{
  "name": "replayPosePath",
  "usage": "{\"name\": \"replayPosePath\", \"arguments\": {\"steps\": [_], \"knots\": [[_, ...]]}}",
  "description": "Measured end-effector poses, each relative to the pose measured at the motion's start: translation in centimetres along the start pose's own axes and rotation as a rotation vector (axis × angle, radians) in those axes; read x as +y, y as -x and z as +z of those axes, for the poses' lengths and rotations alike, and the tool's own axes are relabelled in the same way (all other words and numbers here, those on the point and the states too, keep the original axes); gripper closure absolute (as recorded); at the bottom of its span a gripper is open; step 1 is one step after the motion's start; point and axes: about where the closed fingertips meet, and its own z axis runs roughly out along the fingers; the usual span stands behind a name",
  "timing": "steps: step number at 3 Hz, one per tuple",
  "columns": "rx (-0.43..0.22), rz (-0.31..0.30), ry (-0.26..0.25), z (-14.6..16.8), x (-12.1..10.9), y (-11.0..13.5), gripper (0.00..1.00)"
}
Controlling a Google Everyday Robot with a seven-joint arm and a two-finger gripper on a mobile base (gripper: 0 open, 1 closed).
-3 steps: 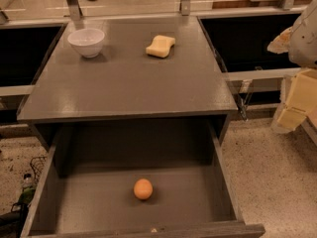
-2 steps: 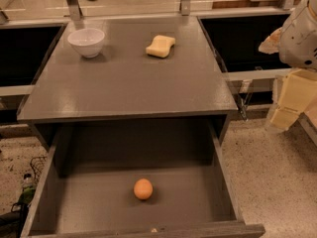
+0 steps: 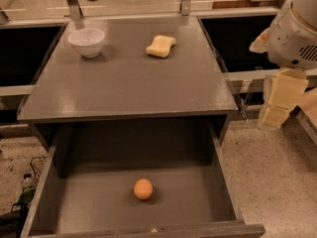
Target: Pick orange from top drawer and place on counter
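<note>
1. Orange (image 3: 143, 189) sits on the top drawer (image 3: 190, 195) floor, mid-width, near its front wall, below the counter (image 3: 129, 83) front edge.
2. Gripper (image 3: 280, 103) hangs off the counter's right edge, outside the drawer; orange lies left and lower. Opening: cannot tell.
3. Orange is near-round with bare floor all around; the drawer's right wall stands between.

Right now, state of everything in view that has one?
top drawer: pulled open.
orange: loose on the drawer floor, near the front.
white bowl: upright on the counter, looks empty.
sponge: lying flat on the counter.
gripper: beside the counter's right edge, outside the drawer, away from the orange.
</note>
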Motion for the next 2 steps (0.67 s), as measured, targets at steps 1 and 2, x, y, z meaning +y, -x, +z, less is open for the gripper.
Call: {"name": "replayPosePath", "arguments": {"steps": [1, 2], "knots": [[-0.048, -0.023, 0.085, 2.4, 2.6, 0.8, 0.00], [-0.094, -0.046, 0.154, 3.8, 4.8, 1.7, 0.00]]}}
